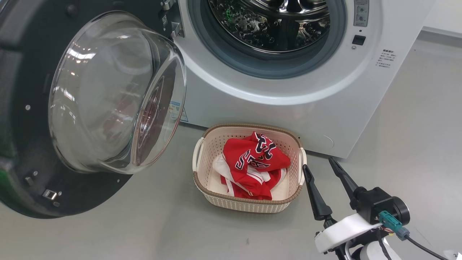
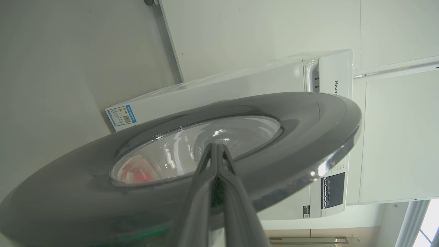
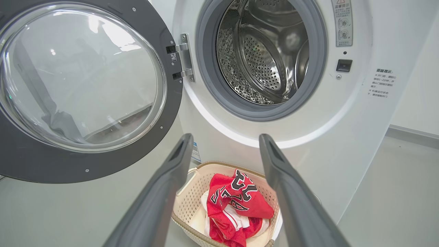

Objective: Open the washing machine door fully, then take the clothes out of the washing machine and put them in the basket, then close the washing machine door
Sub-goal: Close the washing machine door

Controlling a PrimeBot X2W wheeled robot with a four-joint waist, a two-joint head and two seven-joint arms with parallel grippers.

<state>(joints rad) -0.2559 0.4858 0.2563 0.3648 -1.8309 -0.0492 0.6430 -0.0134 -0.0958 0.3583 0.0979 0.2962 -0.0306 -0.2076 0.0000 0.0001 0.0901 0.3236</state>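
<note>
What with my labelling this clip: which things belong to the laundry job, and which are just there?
Job:
washing machine
door
clothes
basket
left gripper
right gripper

Just there:
floor
wall panels
blue sticker

The washing machine door [image 1: 21, 151] runs off the head view's left edge, and its glass bowl [image 1: 115, 94] covers part of the blue label [image 1: 183, 116] on the washing machine [image 1: 288, 108]. The drum [image 1: 270, 21] is cut by the top edge, and the black text [image 1: 385, 59] is too small to read. In the basket [image 1: 249, 206], the clothes [image 1: 252, 162] hide their own lower folds.
</note>
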